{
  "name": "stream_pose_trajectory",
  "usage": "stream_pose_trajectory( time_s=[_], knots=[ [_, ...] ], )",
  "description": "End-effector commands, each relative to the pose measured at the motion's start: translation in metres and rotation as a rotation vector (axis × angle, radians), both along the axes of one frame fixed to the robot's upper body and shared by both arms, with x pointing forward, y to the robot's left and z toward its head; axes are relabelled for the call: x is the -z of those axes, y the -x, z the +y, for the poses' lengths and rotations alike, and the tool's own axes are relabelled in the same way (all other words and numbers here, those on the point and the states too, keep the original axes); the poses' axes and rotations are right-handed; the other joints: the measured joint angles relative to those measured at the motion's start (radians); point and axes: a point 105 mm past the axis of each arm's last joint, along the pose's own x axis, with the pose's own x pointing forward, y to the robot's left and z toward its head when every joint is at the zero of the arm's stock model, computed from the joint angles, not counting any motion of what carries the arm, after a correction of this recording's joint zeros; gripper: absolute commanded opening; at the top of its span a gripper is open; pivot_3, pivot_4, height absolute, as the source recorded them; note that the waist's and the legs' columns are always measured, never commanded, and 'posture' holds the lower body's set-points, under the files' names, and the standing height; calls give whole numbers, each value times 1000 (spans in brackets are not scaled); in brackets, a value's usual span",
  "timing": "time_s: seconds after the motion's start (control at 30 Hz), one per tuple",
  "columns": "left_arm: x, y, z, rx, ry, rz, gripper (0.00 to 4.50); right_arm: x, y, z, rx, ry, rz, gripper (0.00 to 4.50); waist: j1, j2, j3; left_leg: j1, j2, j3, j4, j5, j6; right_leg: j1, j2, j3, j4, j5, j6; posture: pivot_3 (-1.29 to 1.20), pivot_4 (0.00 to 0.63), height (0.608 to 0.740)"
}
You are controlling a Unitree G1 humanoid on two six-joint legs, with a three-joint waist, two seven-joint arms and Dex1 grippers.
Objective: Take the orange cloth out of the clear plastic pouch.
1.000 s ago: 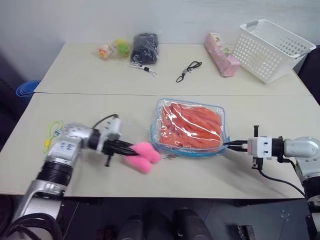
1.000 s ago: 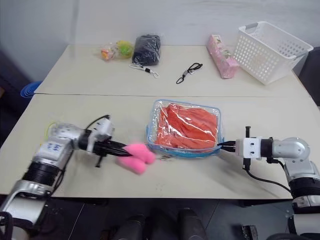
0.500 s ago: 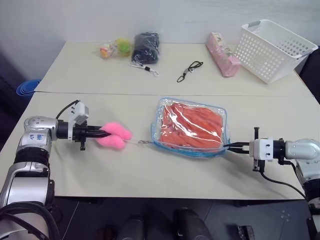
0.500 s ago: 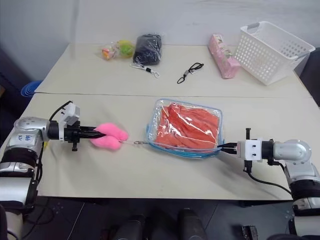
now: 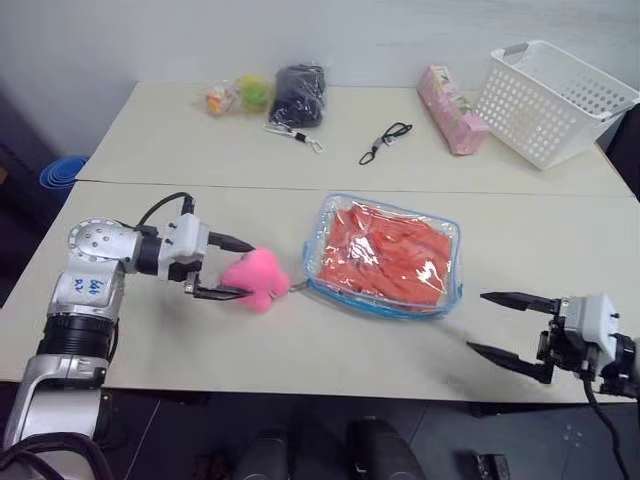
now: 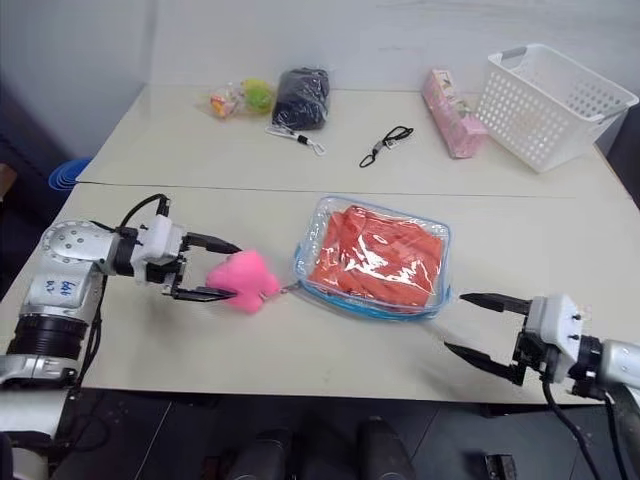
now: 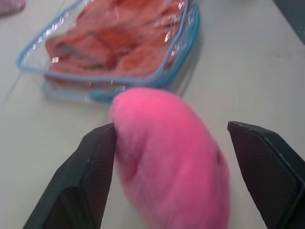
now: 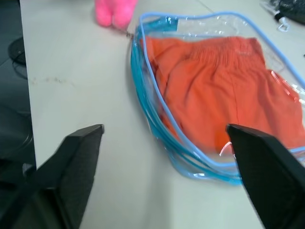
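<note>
Two arms reach in over the surface [image 5: 300,160] from opposite sides. The left arm comes from nine o'clock, forearm roughly level; its left claw [image 5: 238,268] points toward three o'clock with fingers spread wide, one above the other, and the pink plush [image 5: 256,279] sits between the tips, no visible pinch. The right arm enters at about four o'clock, low at the near edge; its right claw [image 5: 494,323] aims toward nine o'clock, fingers wide apart and empty, well short of the pouch [image 5: 386,255].

The pouch lies flat at the centre of the surface with the cloth [image 5: 385,250] inside it, folded. A short chain joins the plush to the pouch's nine o'clock side.

The head views take in the far edge: a white basket [image 5: 550,95] at two o'clock, a pink packet [image 5: 452,95], a black cord [image 5: 384,141], a black bundle [image 5: 296,93] and small toys [image 5: 232,97] at eleven. The left wrist view shows the plush blurred between the spread fingers [image 7: 86,176]. The right wrist view shows the pouch's blue trim [image 8: 157,129] and the cloth's folds up close.
</note>
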Motion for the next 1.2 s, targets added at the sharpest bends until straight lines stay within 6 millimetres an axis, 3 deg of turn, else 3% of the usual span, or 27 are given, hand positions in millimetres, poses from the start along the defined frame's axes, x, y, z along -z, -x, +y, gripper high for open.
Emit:
stream_pose_trajectory(
  time_s=[0.03,0.13,0.27,0.4,0.53,0.63,0.97,1.2],
  knots=[
    [-29,-4,-31,60,95,-119,3769,-10,12,12,15,-42,-31,4474,6,-1,0,0,0,0,0,0,0,0,0,0,0,0,0,0,150,740],
    [-26,-3,-57,147,85,-157,3769,-3,17,16,48,-56,-19,4474,11,-1,0,0,0,1,1,0,1,0,1,1,0,1,1,0,150,740],
    [6,-2,-82,258,-52,-219,3769,1,21,21,61,-63,-19,4474,6,0,0,1,0,3,1,-1,1,0,2,3,0,1,1,0,150,740],
    [28,-7,-92,272,-132,-248,3769,1,27,30,63,-76,-17,4474,7,-1,0,1,0,3,1,-1,1,0,3,3,0,1,1,0,150,740],
    [37,-19,-96,220,-169,-292,3769,7,35,39,72,-86,2,4474,13,-1,0,1,0,2,1,-1,1,0,3,3,0,1,1,0,150,740],
    [40,-27,-96,184,-196,-320,3178,12,38,42,90,-91,6,4500,18,-1,1,1,0,3,1,-1,2,0,3,3,0,1,1,0,150,740],
    [34,-31,-102,127,-102,-197,42,15,33,51,78,-81,-8,4500,17,-1,1,1,0,2,1,-1,2,0,2,2,0,1,1,0,150,740],
    [30,-26,-103,63,13,94,14,20,25,81,-7,-97,65,4500,13,-1,0,1,0,2,2,-1,1,0,2,2,1,1,1,0,150,740]
  ],
)
